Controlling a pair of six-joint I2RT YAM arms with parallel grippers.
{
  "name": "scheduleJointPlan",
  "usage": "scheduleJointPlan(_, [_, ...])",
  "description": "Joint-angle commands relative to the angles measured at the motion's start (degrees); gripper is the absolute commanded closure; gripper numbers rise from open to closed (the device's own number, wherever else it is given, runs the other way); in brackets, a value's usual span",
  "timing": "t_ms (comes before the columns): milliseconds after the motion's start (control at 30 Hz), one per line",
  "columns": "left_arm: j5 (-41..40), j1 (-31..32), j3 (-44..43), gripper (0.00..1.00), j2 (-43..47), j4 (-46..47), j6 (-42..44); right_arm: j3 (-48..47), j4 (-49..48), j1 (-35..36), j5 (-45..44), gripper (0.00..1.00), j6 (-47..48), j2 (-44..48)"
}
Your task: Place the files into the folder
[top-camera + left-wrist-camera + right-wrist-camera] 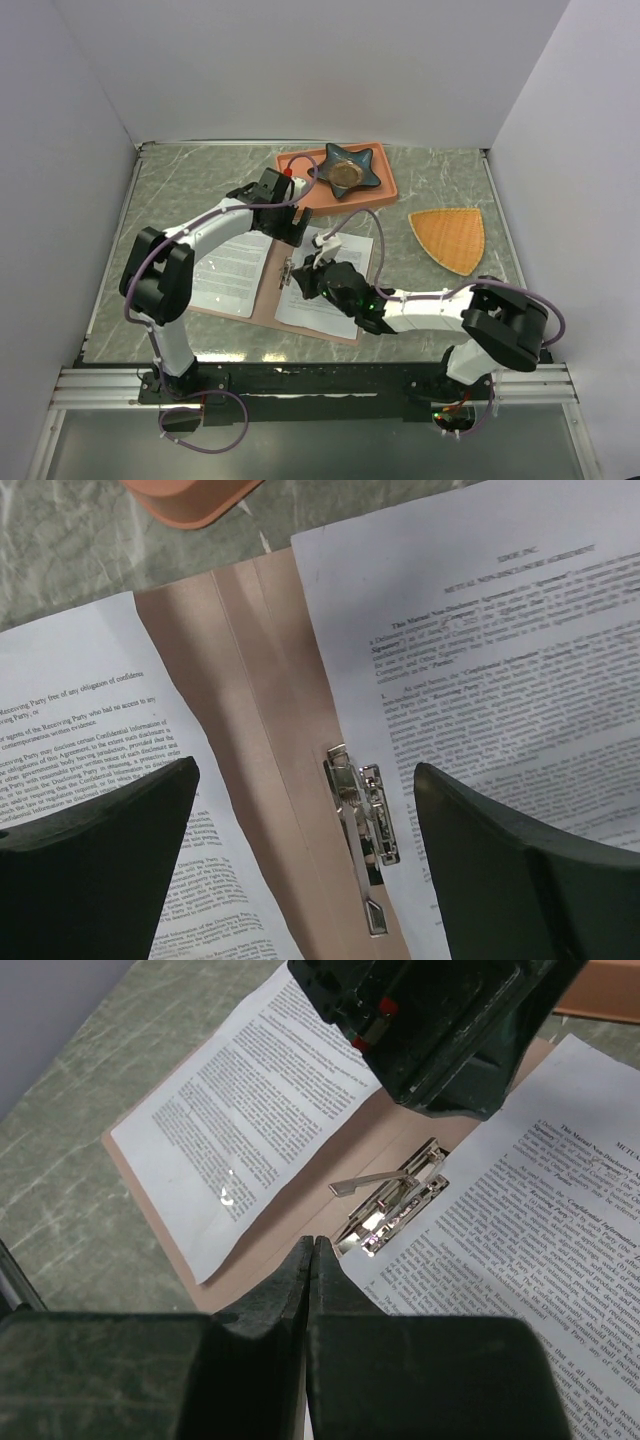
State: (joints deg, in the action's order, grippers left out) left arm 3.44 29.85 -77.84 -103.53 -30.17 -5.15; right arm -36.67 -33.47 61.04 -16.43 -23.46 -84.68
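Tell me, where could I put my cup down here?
Bare table lies left of the tray and between tray and fan mat. Crowded: the left end effector and right end effector hang over the clip of the folder.

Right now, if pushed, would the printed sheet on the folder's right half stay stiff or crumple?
Probably floppy: the sheet is thin and lies flat on the folder. Likely light, sliding easily. Its edge meets the clip, so it might buckle there.
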Motion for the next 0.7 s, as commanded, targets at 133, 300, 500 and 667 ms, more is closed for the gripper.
scheduleJointPlan(133, [-1.33,1.62,-0.38,0.04,-1.68,3.80,1.19,3.18,-17.32,-1.44,-1.15,0.99,-0.18,-3.55])
scheduleJointPlan(300, [-1.42,2.94,1.38,0.04,-3.00,4.77,2.94,3.27,-20.22,-3.81,-0.19,0.98,-3.16,-6.36])
scheduleJointPlan(500, [-2.73,3.90,2.61,0.04,-4.40,5.30,6.53,4.41,-24.62,-7.25,3.68,0.93,-5.19,-7.69])
scheduleJointPlan(667, [-2.92,3.99,1.56,0.04,-6.25,4.95,6.73,3.36,-26.20,-7.25,4.47,0.93,-3.78,-10.14])
